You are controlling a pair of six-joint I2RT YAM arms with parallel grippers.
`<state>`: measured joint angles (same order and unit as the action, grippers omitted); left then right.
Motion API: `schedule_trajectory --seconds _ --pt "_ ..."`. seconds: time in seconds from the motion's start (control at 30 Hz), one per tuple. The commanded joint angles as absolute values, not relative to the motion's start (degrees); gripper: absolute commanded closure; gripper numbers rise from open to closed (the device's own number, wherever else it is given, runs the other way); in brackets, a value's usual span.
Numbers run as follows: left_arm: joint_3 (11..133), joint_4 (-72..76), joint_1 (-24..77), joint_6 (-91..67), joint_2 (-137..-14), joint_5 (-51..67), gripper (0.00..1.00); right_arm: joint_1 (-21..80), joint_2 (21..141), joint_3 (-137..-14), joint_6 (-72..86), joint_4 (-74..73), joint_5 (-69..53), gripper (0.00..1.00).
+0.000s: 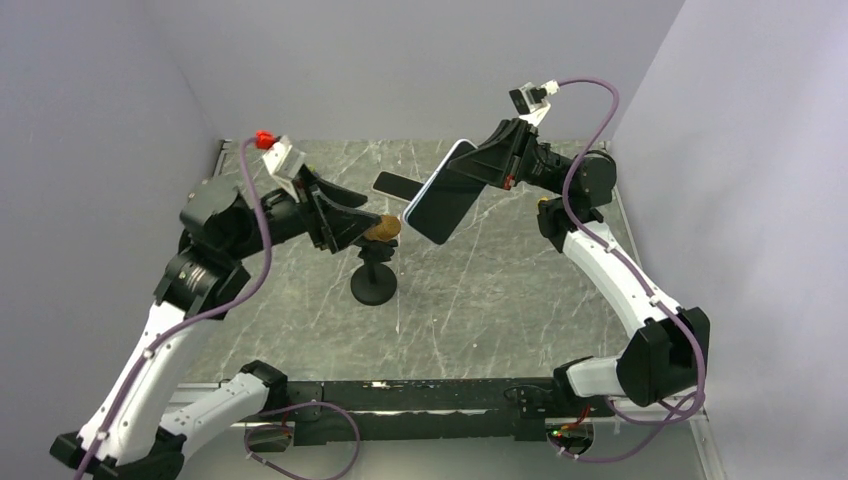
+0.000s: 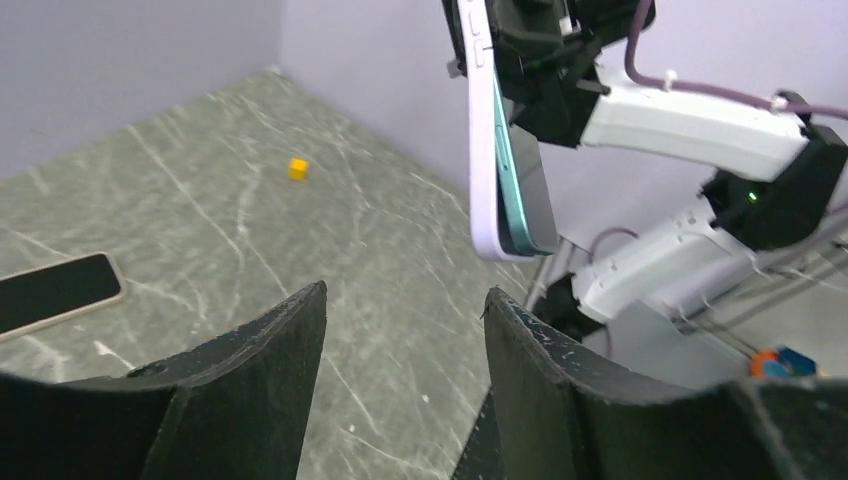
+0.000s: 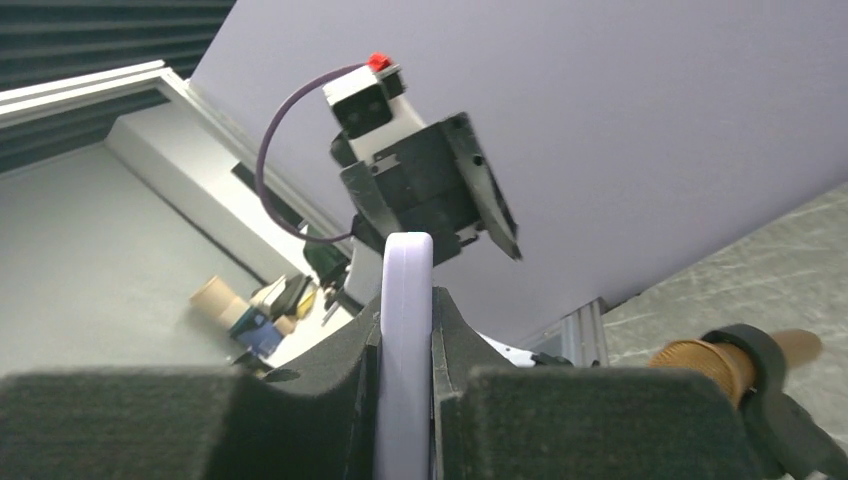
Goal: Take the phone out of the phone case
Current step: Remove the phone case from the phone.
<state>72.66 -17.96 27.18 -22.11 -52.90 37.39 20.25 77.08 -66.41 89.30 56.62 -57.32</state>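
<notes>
My right gripper (image 1: pixel 478 168) is shut on a lilac phone case (image 1: pixel 441 196) with the phone in it, held tilted above the table's middle. In the left wrist view the case (image 2: pixel 482 150) stands on edge, and the teal-edged phone (image 2: pixel 522 190) sits against it, its lower end slightly proud of the case. In the right wrist view the case edge (image 3: pixel 405 330) is pinched between my fingers, my right gripper (image 3: pixel 405 300) closed on it. My left gripper (image 1: pixel 368 222) is open and empty, just left of and below the case. Its fingers (image 2: pixel 255 370) are wide apart, and the left gripper (image 2: pixel 405 300) points at the case.
A black stand (image 1: pixel 373 285) with a brown wooden knob (image 1: pixel 385 228) stands mid-table under my left gripper. A second dark phone (image 1: pixel 397 185) lies flat further back and also shows in the left wrist view (image 2: pixel 55 290). A small yellow cube (image 2: pixel 297 169) lies on the marble table (image 1: pixel 500 300).
</notes>
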Motion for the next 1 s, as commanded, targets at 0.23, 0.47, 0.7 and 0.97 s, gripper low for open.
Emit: schedule_trajectory --seconds 0.23,0.47,0.7,0.97 --pt "72.0 2.0 30.4 -42.9 -57.3 46.3 0.33 17.5 72.3 -66.0 81.8 45.8 -54.9 1.00" --pt "70.4 -2.2 34.8 -39.8 -57.5 39.3 0.31 17.2 73.1 -65.6 84.9 49.2 -54.5 1.00" --pt "70.1 -2.2 37.0 -40.3 -58.7 37.6 0.32 17.1 72.4 -66.0 83.4 46.9 -54.2 1.00" --pt "69.1 -8.8 37.4 -34.2 -51.5 21.6 0.27 16.9 70.5 -68.1 74.5 35.0 -52.8 1.00"
